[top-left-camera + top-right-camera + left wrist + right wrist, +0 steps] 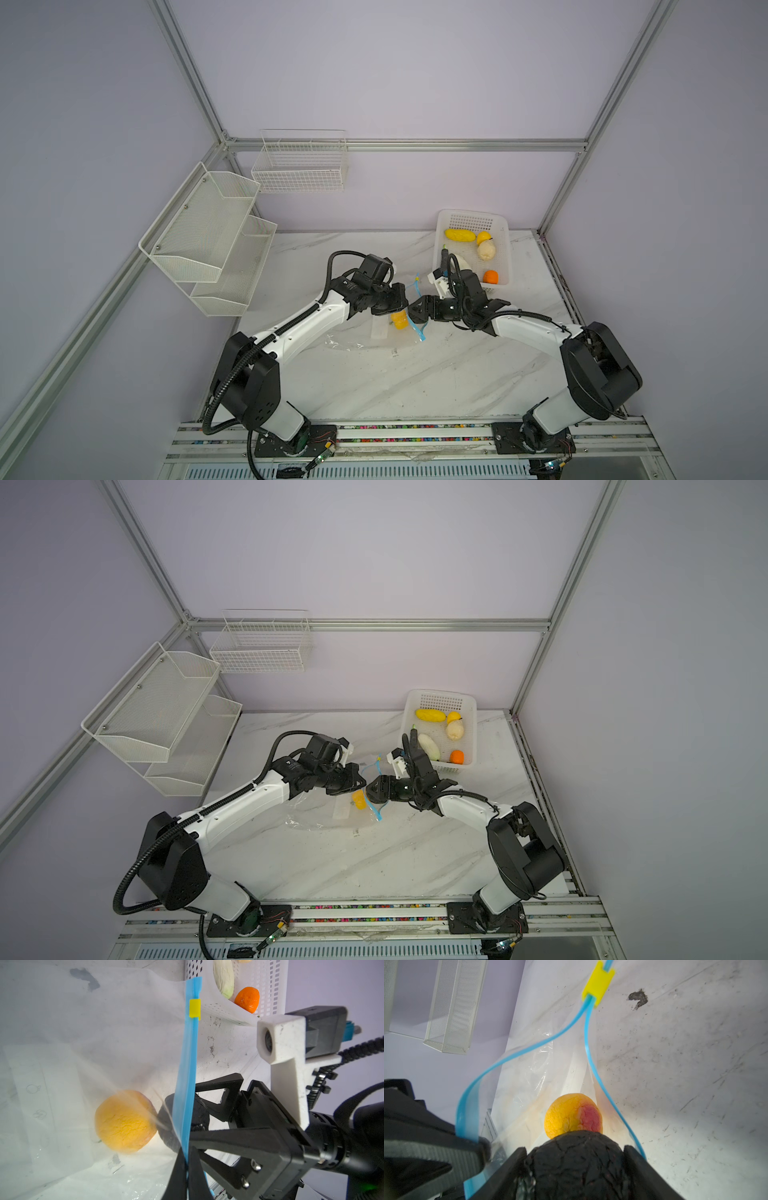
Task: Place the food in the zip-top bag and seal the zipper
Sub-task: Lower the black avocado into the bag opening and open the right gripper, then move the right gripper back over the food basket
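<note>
On the marble worktop (374, 862) the left gripper (360, 782) and right gripper (370, 791) meet tip to tip at the mouth of the zip-top bag (316, 814). There the blue zipper (376, 810) loops open beside a yellow food piece (358, 801) inside. The left gripper is pinched closed at the strip, and what the right carries is too dark to tell. Behind, the white basket (440, 698) holds other food pieces (430, 715): yellow, cream, white and orange.

Your white-and-black left arm (307, 328) and right arm (528, 332) reach inward, left gripper (187, 1159) pinched tight, right gripper (572, 1149) with jaws spread wide.
</note>
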